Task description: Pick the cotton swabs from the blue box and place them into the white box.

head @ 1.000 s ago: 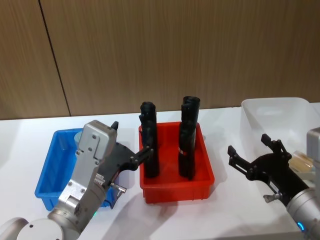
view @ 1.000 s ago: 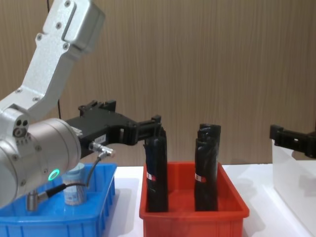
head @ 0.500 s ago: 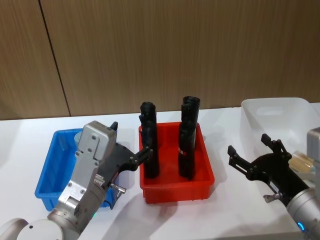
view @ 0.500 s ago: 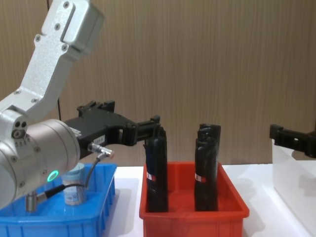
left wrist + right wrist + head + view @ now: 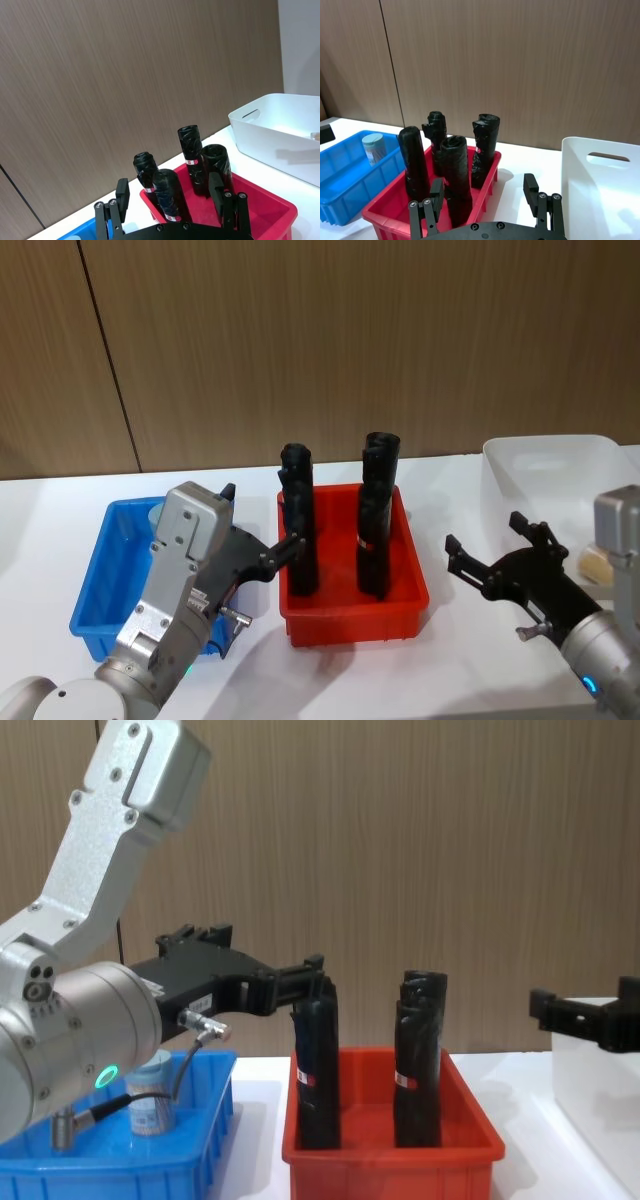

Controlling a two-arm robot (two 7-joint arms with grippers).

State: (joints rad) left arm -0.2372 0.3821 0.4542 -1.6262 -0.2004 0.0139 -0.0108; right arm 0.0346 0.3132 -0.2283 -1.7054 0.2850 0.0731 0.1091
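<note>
One jar of cotton swabs point(image 5: 150, 1095) with a pale blue lid stands in the blue box point(image 5: 100, 590) at the left, also seen from the right wrist point(image 5: 373, 146). My left gripper point(image 5: 262, 518) hovers open above that box's right side, its fingers pointing at the red bin. A tan bundle that looks like another jar of cotton swabs point(image 5: 597, 562) lies inside the white box point(image 5: 540, 455), partly behind my right arm. The right gripper point(image 5: 487, 535) is open and holds nothing, just left of the white box above the table.
A red bin point(image 5: 350, 625) stands between the two boxes and holds several tall black rolls point(image 5: 297, 530) that rise well above its rim. A wooden wall backs the white table point(image 5: 450, 640).
My right gripper has shifted a little to the left, away from the white box and toward the red bin. The left arm has held still.
</note>
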